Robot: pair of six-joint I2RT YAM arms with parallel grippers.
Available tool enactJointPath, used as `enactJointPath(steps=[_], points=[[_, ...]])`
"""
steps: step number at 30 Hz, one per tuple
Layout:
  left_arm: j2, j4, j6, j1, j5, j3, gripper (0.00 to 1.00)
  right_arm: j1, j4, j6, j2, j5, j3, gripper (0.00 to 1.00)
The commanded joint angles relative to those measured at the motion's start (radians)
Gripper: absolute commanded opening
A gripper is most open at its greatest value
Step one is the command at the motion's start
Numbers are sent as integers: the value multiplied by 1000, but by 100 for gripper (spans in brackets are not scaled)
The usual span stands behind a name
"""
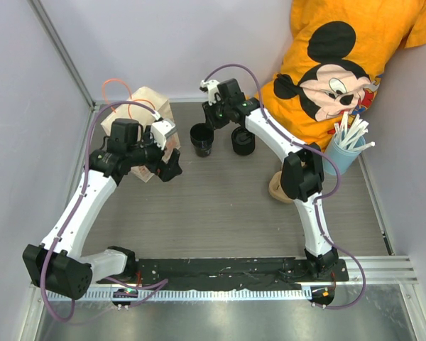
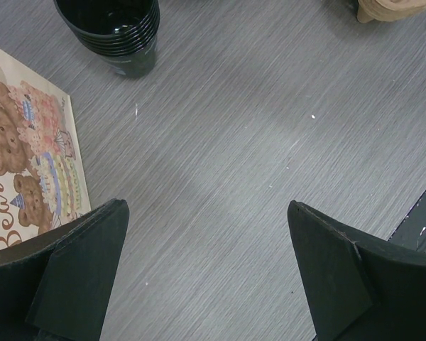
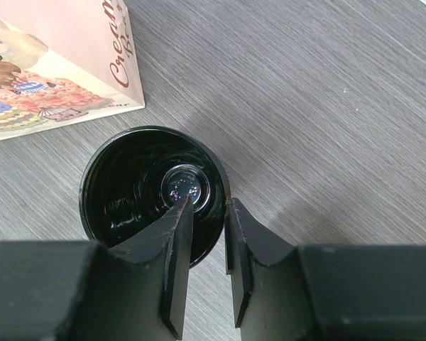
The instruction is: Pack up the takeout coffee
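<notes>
A black takeout cup, which looks like a nested stack, stands open-topped on the grey table near the back. My right gripper reaches down over it. One finger is above the cup's mouth, the other is above the rim, and the jaws are part open and hold nothing. A second black round stack stands just to its right. My left gripper hangs wide open and holds nothing, beside the printed paper bag, at the left of the top view.
The brown paper bag with a bear print stands at the back left, close to the cup. A beige pulp carrier lies by the right arm. A light blue cup of white straws stands at the right, with orange cloth behind it.
</notes>
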Motion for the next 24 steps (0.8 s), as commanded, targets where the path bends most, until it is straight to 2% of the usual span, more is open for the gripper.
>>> enactJointPath(steps=[1, 12, 24], points=[[-4, 41, -16, -5, 1, -5, 100, 6, 37, -9, 9, 8, 21, 31], [-2, 43, -18, -3, 1, -7, 100, 6, 37, -4, 14, 3, 20, 24], [-4, 43, -19, -3, 9, -8, 100, 6, 37, -4, 20, 19, 23, 28]])
